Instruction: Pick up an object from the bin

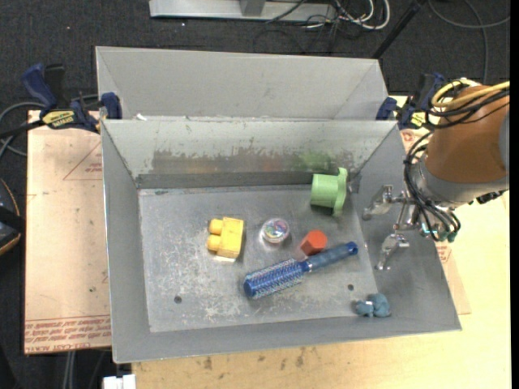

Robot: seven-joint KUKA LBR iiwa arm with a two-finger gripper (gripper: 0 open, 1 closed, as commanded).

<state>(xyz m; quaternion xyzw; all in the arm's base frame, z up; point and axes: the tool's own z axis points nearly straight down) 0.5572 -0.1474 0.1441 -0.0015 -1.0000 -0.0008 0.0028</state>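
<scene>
My gripper hangs over the right slope of the bin, open, with nothing between its two metal fingers. Closest to it is the handle end of a blue hairbrush, which lies slantwise on the floor just to its left. A small red block touches the brush from above. At the back right stands a green cylinder, a little up and left of the upper finger. A small blue-grey lump sits in the front right corner, below the gripper.
A round shiny disc and a yellow toy brick lie farther left on the floor. The arm, with its orange cover and cables, reaches in over the bin's right rim.
</scene>
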